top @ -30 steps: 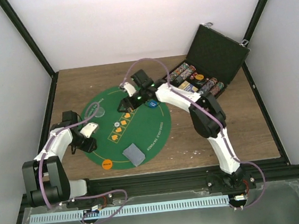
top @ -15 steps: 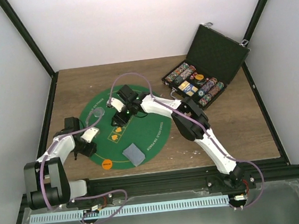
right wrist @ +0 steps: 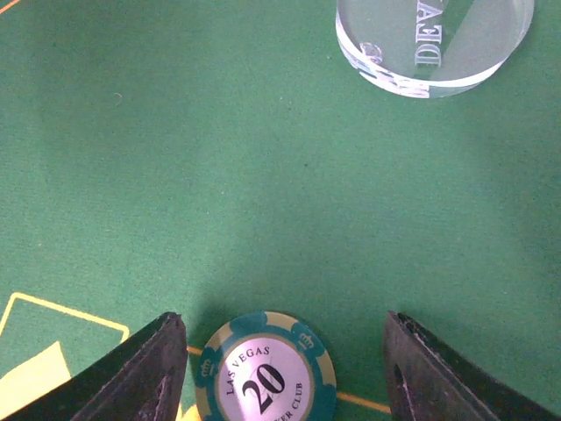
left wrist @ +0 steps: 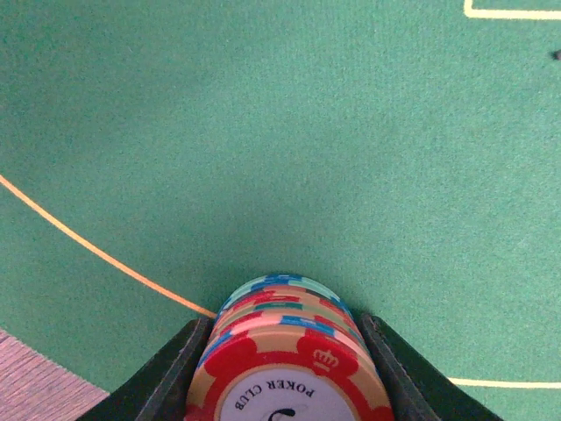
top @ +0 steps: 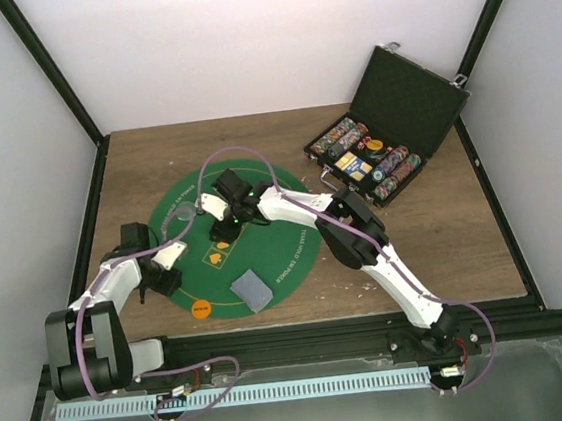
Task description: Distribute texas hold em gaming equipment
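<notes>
My left gripper [left wrist: 285,373] is shut on a short stack of striped red, blue and teal poker chips [left wrist: 285,338], held low over the green felt mat [left wrist: 280,132] near its left edge [top: 160,275]. My right gripper [right wrist: 280,368] is open above the mat's far left part [top: 222,205]. A teal "20" chip [right wrist: 265,375] lies flat on the felt between its fingers, touching neither. A grey-blue card deck [top: 251,290] and an orange disc [top: 202,307] lie at the mat's near edge. The blue disc is hidden.
A clear dealer button [right wrist: 434,44] lies on the felt just beyond the right gripper, and shows in the top view [top: 183,213]. The open black case [top: 393,128] with rows of chips stands at the back right on the wooden table [top: 445,243].
My right arm has come down low over the mat, moving slightly left and toward its near edge. My left gripper has stayed nearly still with the chips.
</notes>
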Controlling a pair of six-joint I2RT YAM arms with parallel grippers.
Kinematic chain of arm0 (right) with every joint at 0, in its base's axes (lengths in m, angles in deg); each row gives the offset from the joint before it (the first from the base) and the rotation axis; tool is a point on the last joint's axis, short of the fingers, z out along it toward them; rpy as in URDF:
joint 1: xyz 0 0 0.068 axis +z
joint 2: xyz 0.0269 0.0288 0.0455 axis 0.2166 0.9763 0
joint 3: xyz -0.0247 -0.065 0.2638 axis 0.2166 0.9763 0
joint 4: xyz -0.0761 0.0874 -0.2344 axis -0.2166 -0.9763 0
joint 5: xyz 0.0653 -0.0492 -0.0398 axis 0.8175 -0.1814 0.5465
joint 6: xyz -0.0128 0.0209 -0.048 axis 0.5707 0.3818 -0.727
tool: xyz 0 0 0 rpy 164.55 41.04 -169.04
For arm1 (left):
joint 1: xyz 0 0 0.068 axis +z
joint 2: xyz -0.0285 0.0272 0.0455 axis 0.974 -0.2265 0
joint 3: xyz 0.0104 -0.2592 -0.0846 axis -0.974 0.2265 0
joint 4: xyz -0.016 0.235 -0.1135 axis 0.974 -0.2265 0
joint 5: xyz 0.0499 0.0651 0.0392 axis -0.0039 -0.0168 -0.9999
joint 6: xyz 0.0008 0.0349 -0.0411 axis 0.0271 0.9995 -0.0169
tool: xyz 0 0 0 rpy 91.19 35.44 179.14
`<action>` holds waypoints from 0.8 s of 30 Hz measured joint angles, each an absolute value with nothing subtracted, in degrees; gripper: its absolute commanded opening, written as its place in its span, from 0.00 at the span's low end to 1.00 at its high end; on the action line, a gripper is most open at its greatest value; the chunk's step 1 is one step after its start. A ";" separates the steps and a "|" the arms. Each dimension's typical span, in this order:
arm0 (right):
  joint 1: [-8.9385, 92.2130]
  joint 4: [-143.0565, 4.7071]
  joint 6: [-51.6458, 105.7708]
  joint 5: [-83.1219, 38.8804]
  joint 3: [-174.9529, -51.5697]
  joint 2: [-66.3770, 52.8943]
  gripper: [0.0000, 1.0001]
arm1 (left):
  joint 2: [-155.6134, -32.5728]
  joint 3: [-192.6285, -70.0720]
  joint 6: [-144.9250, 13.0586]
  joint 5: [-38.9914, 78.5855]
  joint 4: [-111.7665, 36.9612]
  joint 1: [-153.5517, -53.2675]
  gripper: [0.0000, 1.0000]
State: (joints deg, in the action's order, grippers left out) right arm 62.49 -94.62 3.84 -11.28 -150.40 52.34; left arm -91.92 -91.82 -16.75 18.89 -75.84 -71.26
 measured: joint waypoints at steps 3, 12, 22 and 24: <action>62.53 -94.64 3.32 -11.83 -150.33 52.34 0.60 | -91.22 -91.15 -16.44 18.80 -75.10 -71.22 0.00; 62.66 -90.99 2.86 -14.12 -144.54 49.45 0.46 | -89.82 -89.66 -15.37 18.91 -73.55 -71.22 0.11; 62.86 -90.53 3.56 -16.33 -138.92 45.69 0.39 | -88.77 -88.37 -15.31 19.13 -72.13 -71.22 0.25; 62.86 -90.71 3.63 -16.29 -138.75 45.52 0.39 | -88.68 -88.33 -15.31 19.13 -72.13 -71.22 0.27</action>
